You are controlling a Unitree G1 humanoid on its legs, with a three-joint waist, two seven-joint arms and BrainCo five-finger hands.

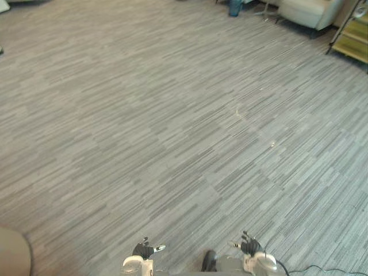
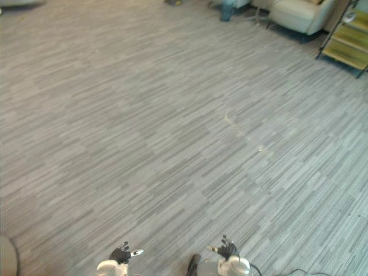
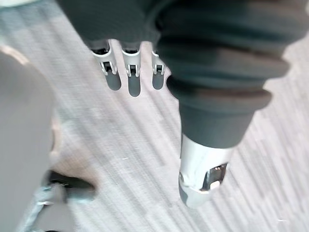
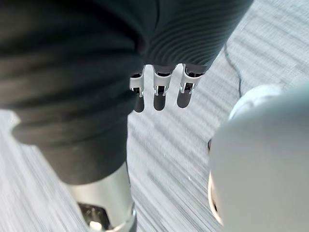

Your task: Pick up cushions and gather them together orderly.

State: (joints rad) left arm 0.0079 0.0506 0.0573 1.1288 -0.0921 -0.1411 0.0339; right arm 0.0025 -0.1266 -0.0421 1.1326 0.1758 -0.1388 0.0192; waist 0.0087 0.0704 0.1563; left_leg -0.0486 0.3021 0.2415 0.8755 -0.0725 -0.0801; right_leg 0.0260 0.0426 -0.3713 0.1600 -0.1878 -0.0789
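Cushion [image 1: 12, 254]: beige, rounded, on carpet [image 1: 172, 115] near left hand [image 1: 144, 250], fingers relaxed.

Beige rounded cushion [image 1: 11, 254], half-seen, near left.

Left hand [image 1: 144, 249] and right hand [image 1: 249, 246] low, apart, fingers [image 3: 128, 82] loosely straight.

— The carpet [image 1: 172, 115]?
— Matt, short-piled cloth, streaked weave; rough-looking.
— And the hands?
— The left hand [image 3: 131, 67] and right hand [image 4: 160, 89] alike: fingers glossy silver, metal or plastic I cannot tell; tips dark and matt; ribbed covers matt, rubbery; the armchair [image 1: 307, 11] has pale, smooth upholstery.
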